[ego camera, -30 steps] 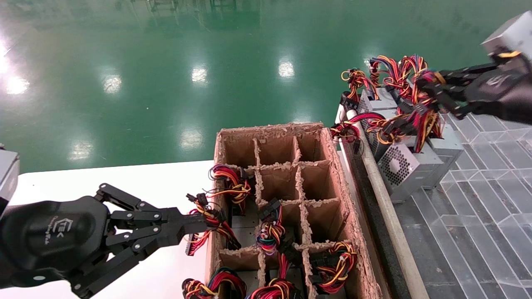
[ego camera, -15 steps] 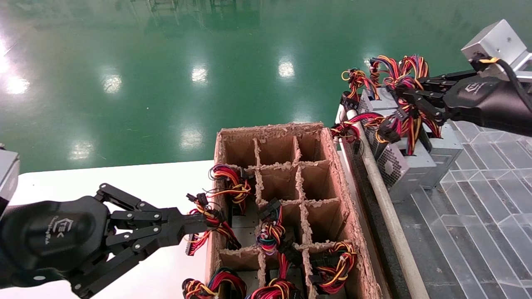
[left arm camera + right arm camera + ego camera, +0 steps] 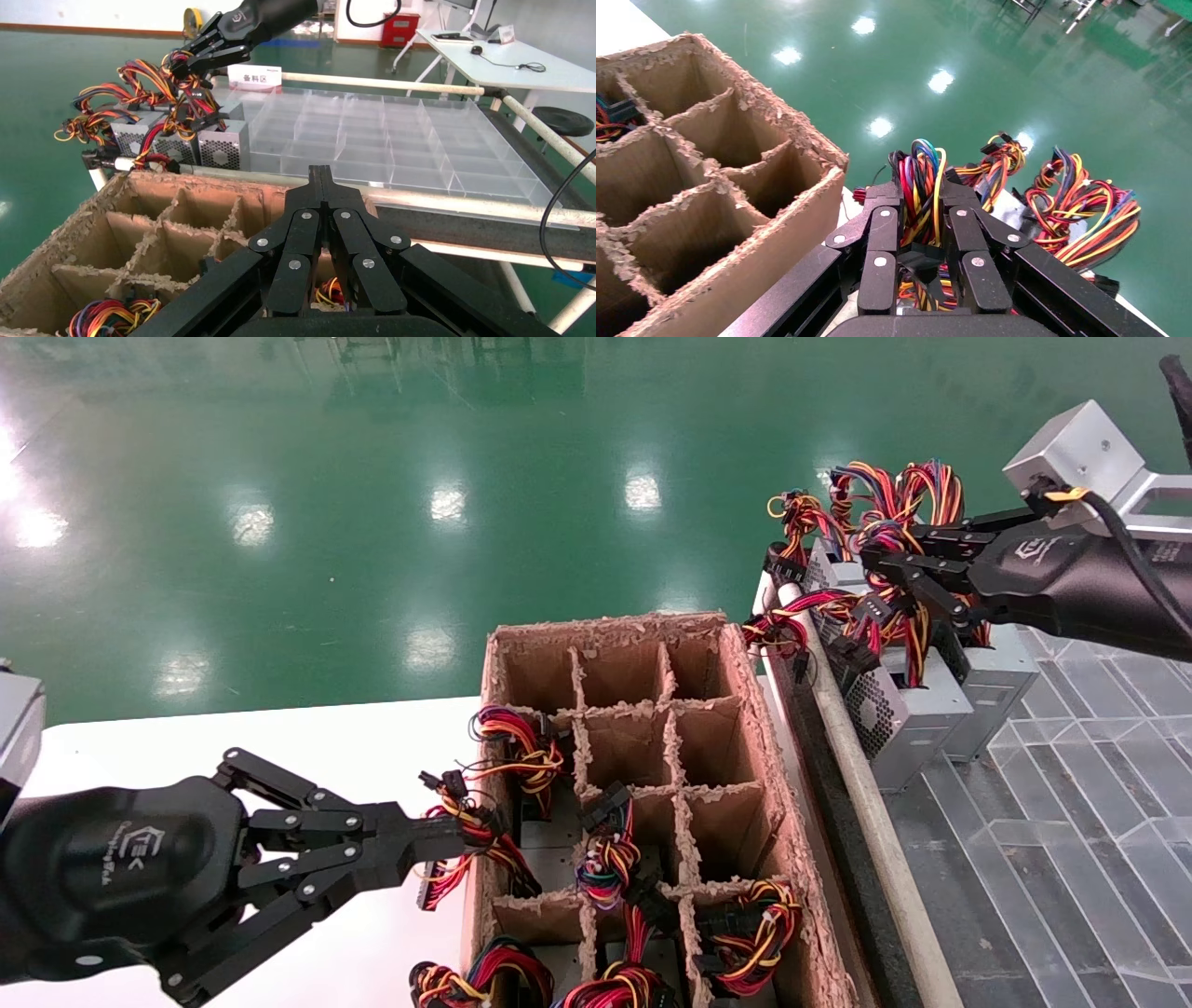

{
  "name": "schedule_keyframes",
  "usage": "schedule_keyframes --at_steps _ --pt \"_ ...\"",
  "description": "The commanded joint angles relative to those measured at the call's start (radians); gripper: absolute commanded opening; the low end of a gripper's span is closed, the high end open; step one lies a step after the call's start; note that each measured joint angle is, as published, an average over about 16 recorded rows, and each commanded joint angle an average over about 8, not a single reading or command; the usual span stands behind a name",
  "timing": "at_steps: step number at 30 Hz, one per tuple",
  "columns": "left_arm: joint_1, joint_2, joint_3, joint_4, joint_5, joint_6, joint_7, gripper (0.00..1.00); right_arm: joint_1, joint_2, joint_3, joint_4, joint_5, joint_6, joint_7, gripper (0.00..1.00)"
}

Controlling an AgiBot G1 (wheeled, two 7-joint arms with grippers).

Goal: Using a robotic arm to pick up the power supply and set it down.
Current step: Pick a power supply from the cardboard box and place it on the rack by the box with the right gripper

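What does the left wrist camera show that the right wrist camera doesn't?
Only the left wrist view shows the clear tray grid, the grey power supplies beside it, a white desk, and the left gripper, fingers shut. Only the right wrist view shows, close up, the right gripper clamped on a wire bundle. Both show the cardboard divider box, the green floor and loose coloured wires.
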Motion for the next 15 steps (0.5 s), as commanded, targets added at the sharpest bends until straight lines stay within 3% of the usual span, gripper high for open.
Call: schedule_keyframes --at_steps 1,15 --pt "0.000 0.000 0.000 0.000 0.000 0.000 0.000 0.00 0.000 0.000 0.002 0.000 0.007 -0.006 -0.007 1.00" --pt "0.000 0.000 0.000 0.000 0.000 0.000 0.000 0.00 -0.004 -0.001 0.018 0.001 0.059 -0.027 -0.046 1.00"
